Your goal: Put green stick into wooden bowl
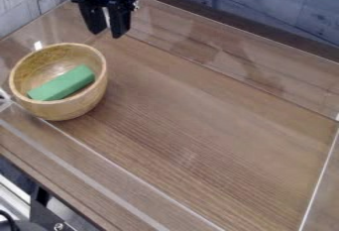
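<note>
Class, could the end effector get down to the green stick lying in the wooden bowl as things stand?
Probably yes. The green stick lies uncovered in the wooden bowl, whose top is open. The end effector hangs open behind the bowl, with nothing between them.

Black end effector [105, 23]: two dark fingers [93, 20], narrow and roughly straight, under a blocky black body. Matte finish, mostly plain. Upper part cut off by the frame edge. No markings, screws or cables legible at this resolution; picture too small for finer detail.
</note>
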Available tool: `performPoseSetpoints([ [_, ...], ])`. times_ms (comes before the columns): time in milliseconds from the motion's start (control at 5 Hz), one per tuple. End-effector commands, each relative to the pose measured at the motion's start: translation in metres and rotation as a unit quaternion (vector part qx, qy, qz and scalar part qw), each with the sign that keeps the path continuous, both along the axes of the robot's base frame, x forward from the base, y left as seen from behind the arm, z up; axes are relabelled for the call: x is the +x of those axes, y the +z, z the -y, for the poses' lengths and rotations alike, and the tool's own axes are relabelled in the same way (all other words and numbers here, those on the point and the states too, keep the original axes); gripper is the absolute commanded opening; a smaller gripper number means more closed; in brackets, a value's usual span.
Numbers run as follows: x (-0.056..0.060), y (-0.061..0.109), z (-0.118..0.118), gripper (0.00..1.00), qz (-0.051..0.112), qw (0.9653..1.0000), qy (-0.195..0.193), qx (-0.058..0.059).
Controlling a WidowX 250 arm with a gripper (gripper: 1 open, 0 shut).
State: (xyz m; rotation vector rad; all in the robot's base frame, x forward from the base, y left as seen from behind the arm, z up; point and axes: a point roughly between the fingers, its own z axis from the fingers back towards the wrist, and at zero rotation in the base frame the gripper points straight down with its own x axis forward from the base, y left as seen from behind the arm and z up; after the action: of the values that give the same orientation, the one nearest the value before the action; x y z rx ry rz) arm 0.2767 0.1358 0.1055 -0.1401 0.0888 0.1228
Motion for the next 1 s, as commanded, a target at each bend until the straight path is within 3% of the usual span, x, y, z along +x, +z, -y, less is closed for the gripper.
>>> performPoseSetpoints([
  [0, -0.002, 0.019, 0.001, 1.0, 0.022, 0.9997, 0.011, 0.006],
  [400, -0.009, 0.018, 0.017, 1.0, 0.032, 0.9991, -0.027, -0.001],
  [800, 0.0, 0.007, 0.032, 1.0, 0.044, 0.997, -0.064, -0.002],
])
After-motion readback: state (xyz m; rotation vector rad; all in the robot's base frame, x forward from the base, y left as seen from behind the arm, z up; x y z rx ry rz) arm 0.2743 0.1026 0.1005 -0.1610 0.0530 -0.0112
